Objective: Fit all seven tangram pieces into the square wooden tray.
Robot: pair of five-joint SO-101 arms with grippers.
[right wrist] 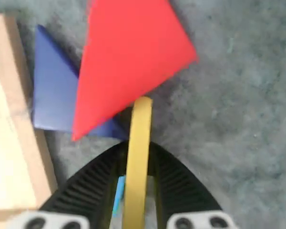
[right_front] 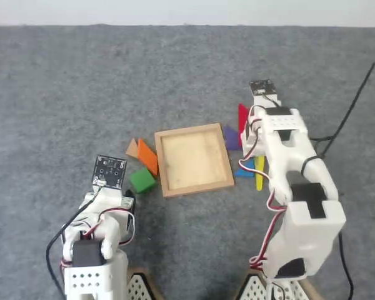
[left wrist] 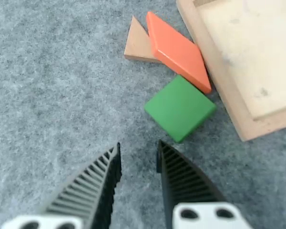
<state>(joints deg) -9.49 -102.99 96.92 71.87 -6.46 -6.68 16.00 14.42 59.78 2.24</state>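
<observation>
The right hand is clamped on the yellow piece, held on edge just beside the tray, near the red triangle and blue triangle. The left hand, slightly parted and holding nothing, sits by the green square and orange parallelogram on the tray's opposite side.

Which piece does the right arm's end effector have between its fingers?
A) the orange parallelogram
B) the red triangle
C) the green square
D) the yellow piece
D: the right wrist view shows the yellow piece, edge on, clamped between the fingers of the right end effector, while the red triangle lies beyond the fingertips, ungripped.
</observation>
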